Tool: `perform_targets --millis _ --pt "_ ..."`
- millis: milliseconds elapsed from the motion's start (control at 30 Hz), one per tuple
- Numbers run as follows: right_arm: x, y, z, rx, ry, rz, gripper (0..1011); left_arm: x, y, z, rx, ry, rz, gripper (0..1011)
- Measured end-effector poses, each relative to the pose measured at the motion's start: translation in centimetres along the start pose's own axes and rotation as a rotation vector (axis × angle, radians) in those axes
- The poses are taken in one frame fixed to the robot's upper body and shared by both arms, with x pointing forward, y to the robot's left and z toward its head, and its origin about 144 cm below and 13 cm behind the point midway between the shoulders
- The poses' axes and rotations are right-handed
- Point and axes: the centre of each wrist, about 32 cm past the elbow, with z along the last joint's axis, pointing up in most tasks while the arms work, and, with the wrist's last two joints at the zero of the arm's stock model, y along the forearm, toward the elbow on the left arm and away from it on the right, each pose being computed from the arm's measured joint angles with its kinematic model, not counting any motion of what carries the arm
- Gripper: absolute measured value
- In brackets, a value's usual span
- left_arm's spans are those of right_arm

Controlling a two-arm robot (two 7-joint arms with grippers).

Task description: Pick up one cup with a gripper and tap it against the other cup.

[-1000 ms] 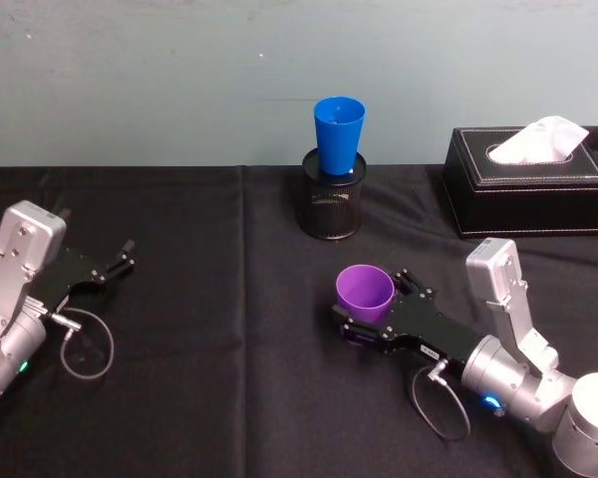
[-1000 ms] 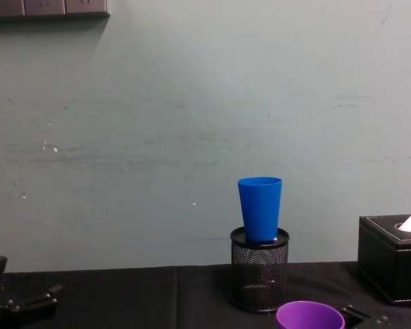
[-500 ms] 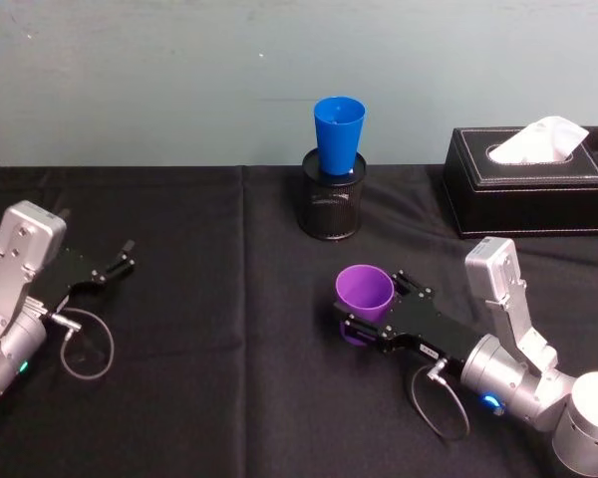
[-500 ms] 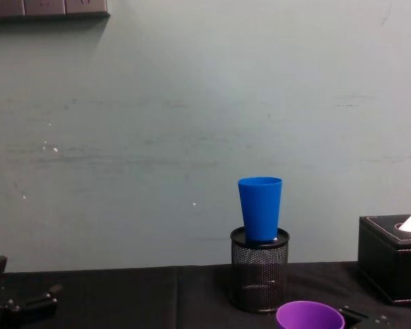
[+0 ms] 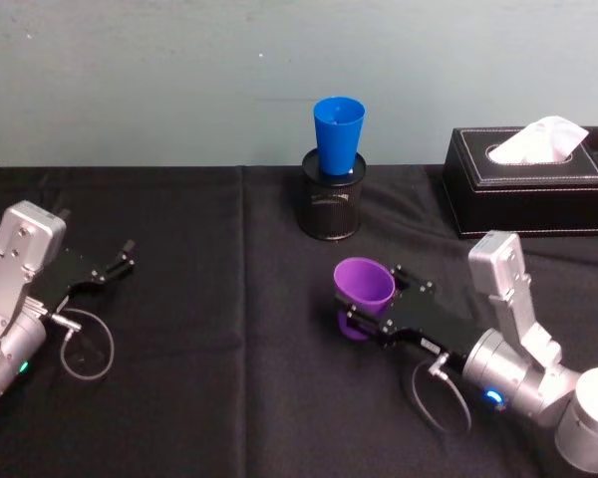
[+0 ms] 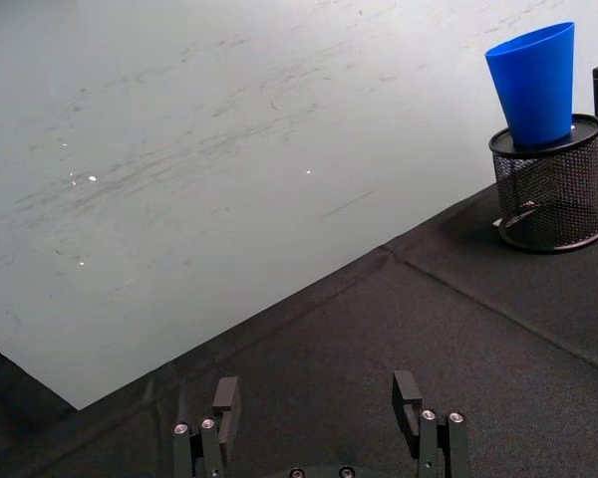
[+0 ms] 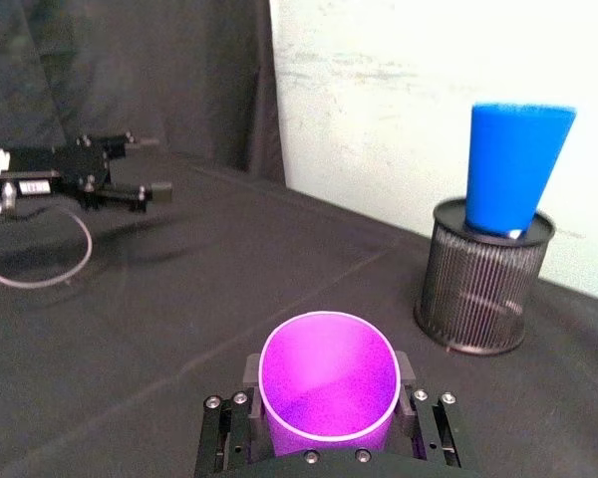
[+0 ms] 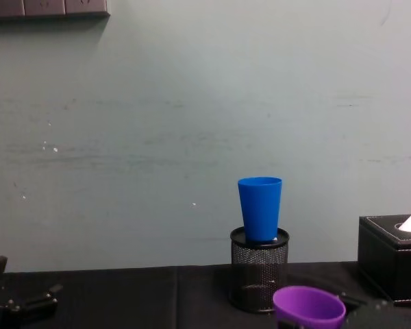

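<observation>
The purple cup [image 5: 363,286] [image 7: 328,383] [image 8: 308,306] sits between the jaws of my right gripper [image 5: 371,305] [image 7: 329,403], which is shut on it at the table's middle right, lifted slightly and tilted. The blue cup [image 5: 338,134] [image 6: 536,84] [image 7: 515,164] [image 8: 259,208] stands upright on an upturned black mesh pot [image 5: 330,206] [image 8: 259,277] at the back centre, well beyond the purple cup. My left gripper [image 5: 120,262] [image 6: 319,418] rests open at the far left of the table with nothing between its fingers.
A black tissue box [image 5: 528,179] [image 8: 390,257] with white tissue stands at the back right. The table is covered by a black cloth [image 5: 229,349]; a pale wall [image 8: 192,123] rises directly behind the mesh pot.
My right gripper has raised the purple cup a little off the cloth and tilted it; it shows higher in the chest view. The left arm has not moved.
</observation>
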Motion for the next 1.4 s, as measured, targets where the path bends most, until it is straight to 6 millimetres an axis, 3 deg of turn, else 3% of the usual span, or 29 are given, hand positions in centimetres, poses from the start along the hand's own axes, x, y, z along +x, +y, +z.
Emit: perform_targets --millis 167,367,600,1000,1400 --pt "0.2 -0.1 2.2 0.007 -0.002 0.001 726 0.0 0.0 0.0 0.000 0.000 0.000 1000" --pt "0.5 -0.2 6.2 -0.009 0.007 0.012 726 0.0 0.0 0.0 0.000 0.000 0.000 1000" --pt "1.0 -0.1 8.6 -0.018 0.022 0.015 726 0.0 0.0 0.0 0.000 0.000 0.000 1000" --pt "1.4 0.5 10.7 -0.017 0.040 0.026 726 0.0 0.0 0.0 0.000 0.000 0.000 1000" --pt "1.2 0.7 11.2 -0.006 0.023 0.034 726 0.0 0.0 0.0 0.000 0.000 0.000 1000"
